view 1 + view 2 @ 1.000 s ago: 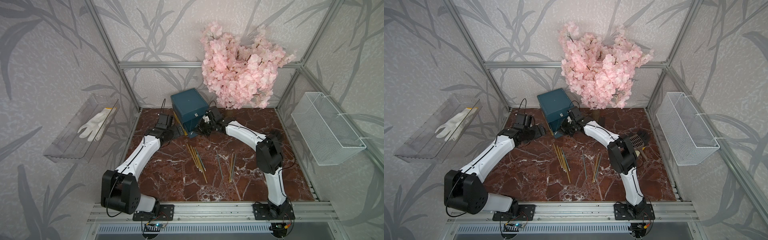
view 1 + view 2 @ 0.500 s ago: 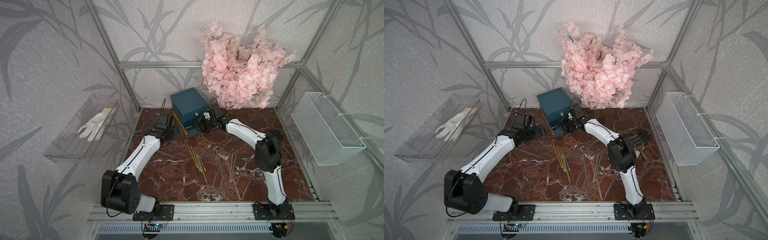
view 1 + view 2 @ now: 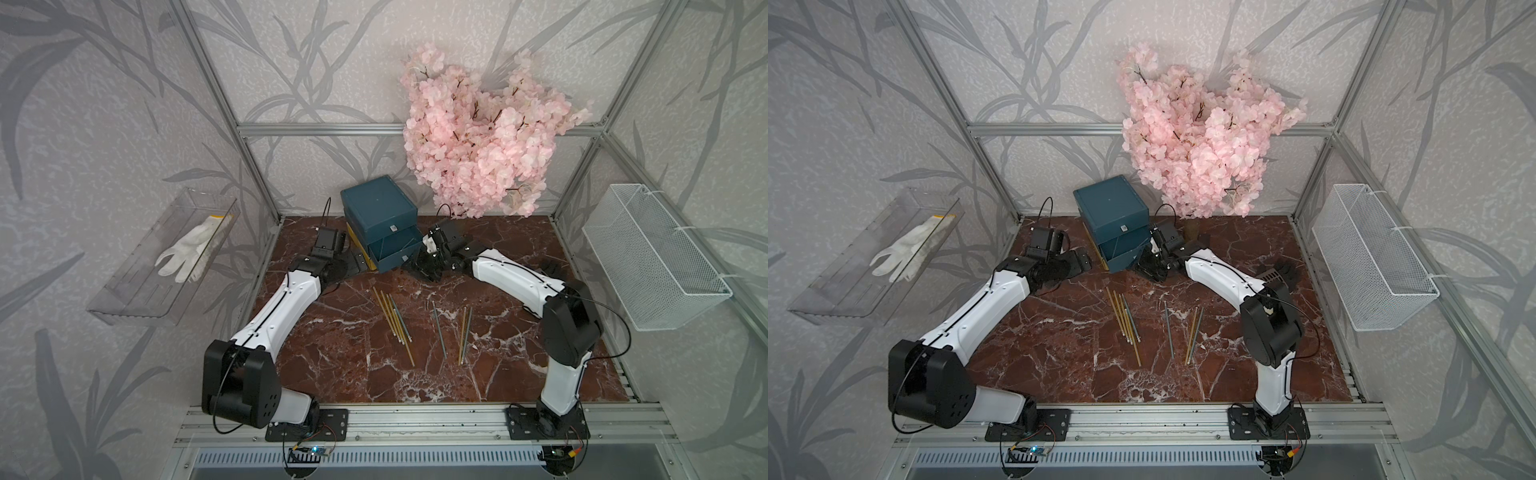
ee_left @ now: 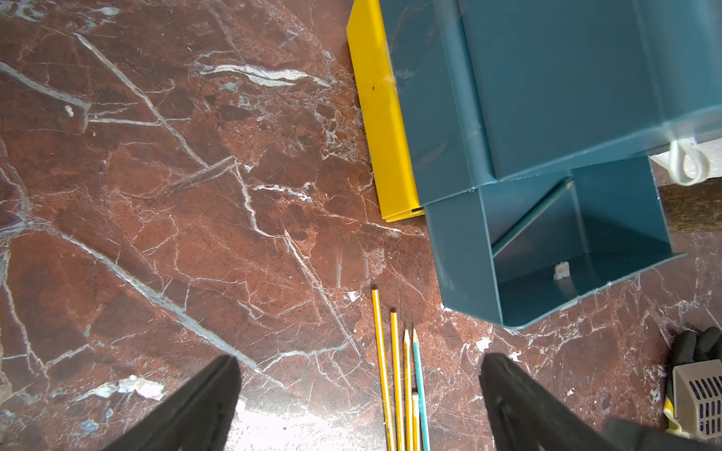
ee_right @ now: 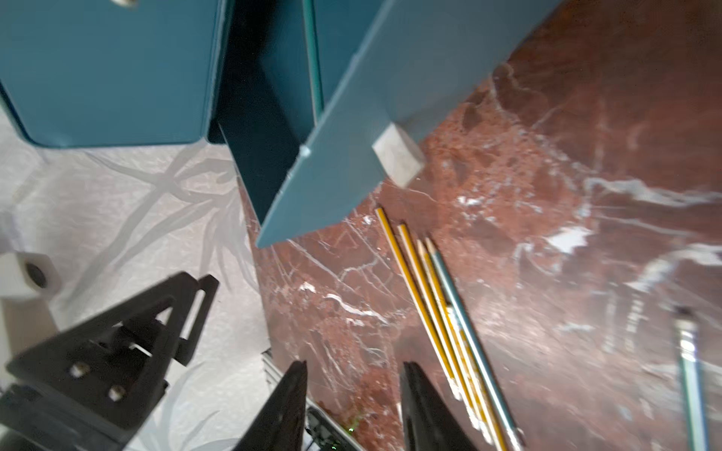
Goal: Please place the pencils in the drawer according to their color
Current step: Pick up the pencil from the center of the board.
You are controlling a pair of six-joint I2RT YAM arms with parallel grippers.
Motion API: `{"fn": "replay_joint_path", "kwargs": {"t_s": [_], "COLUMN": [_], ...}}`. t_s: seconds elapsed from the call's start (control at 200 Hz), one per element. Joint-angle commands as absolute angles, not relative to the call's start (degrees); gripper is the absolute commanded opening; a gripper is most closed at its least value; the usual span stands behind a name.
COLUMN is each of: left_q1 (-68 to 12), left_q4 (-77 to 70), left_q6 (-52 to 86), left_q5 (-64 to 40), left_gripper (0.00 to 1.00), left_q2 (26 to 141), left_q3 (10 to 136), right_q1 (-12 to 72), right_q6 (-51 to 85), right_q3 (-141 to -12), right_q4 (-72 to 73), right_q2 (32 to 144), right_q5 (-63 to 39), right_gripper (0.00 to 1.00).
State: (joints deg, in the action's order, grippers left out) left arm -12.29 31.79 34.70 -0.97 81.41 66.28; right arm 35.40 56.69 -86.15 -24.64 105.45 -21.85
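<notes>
Toward the back of the red marble table point(image 3: 332, 374): a dark teal three-drawer chest point(image 3: 378, 208), set at an angle, seen in both top views point(image 3: 1111, 208). One teal drawer point(image 4: 578, 250) pulled out toward the front, white tab point(image 5: 398, 160) on its face. Inside it, what looks like one thin teal pencil point(image 4: 527, 218) leaning slantwise. Yellow drawer point(image 4: 385, 129) jutting along the chest's side nearest the left arm.

Remaining pencils point(image 3: 392, 318) flat on the marble in front of the chest, apart from it: a tight row of yellow ones with one teal at its edge point(image 4: 398, 371). Well apart from these, toward the right arm, a lone grey-blue pencil and a yellow-and-teal pair point(image 3: 1183, 332).

Left gripper point(image 4: 359, 359): spread wide, pinching nothing, beside the yellow drawer.

Right gripper point(image 5: 353, 367): fingers partly apart, nothing between them, just beside the pulled-out drawer, clear of the tab.

Elsewhere: pink blossom branch point(image 3: 478, 145) to the right of the chest, white glove point(image 3: 187, 249) in a clear wall tray, white wire basket point(image 3: 648, 257) opposite.
</notes>
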Motion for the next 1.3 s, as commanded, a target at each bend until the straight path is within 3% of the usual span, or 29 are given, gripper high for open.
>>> {"fn": "replay_joint_path", "kwargs": {"t_s": [0.0, 0.465, 1.3], "left_q1": [-12.13, -12.22, -12.22], "left_q4": [32.22, 31.07, 30.60], "left_q6": [34.90, 35.48, 35.42], "left_q5": [-0.53, -1.31, -1.14], "left_gripper": [1.00, 1.00, 1.00], "left_q2": [80.79, 81.12, 80.83], "left_q3": [66.75, 65.63, 64.34], "right_q1": [35.68, 42.97, 48.68], "right_q6": [46.65, 32.79, 29.90], "right_q3": [-81.51, -72.61, -73.14], "right_q4": [-33.77, -49.96, -49.42], "right_q2": [100.19, 99.11, 112.51], "right_q5": [-13.43, 2.55, 3.34], "right_gripper": [0.44, 0.46, 0.36]}}
